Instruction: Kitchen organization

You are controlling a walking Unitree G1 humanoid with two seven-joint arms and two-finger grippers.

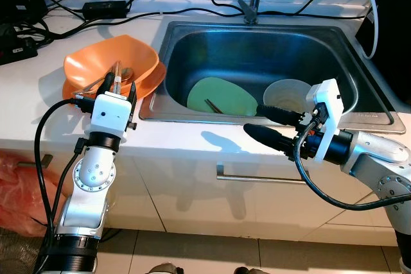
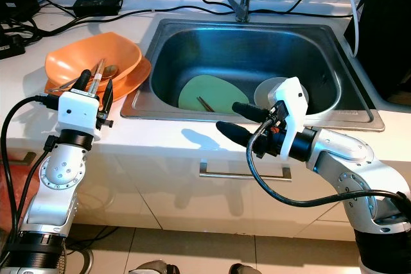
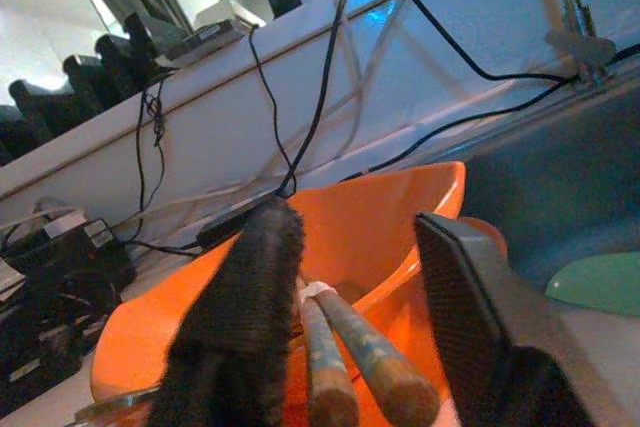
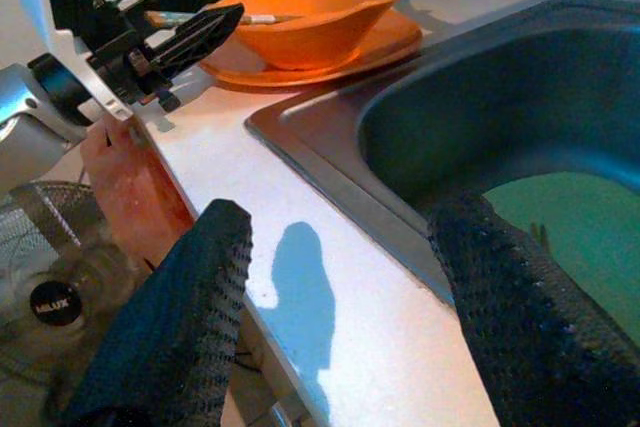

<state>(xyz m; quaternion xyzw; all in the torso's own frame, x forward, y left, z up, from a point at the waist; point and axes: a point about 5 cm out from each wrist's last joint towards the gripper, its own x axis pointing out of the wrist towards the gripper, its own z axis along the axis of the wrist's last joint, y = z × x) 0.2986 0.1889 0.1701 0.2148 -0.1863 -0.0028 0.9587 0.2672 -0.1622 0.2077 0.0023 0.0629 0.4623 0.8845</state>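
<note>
Two grippers are seen around mid-height in the frame, over the counter. The right gripper [image 1: 260,122] is held at right, over the counter's front edge, with its fingers spread wide and nothing between them. The left gripper [image 1: 119,85] is held at left of centre, and two brown sticks [image 3: 345,362] are seen between its fingers; a firm pinch cannot be told, since the fingers look apart.

Farther back, an orange bowl [image 1: 106,58] is stacked on an orange plate [image 1: 153,80] at upper left, and the sticks reach into it. At centre, a green plate [image 1: 226,95] and a white bowl [image 1: 286,92] are seen down in the sink [image 1: 257,40].

Black cables [image 1: 96,8] are spread along the back.

If the sticks are pulled up fast, the bowl may be tipped off its plate. If the sticks are not held tight, they may be dropped.
</note>
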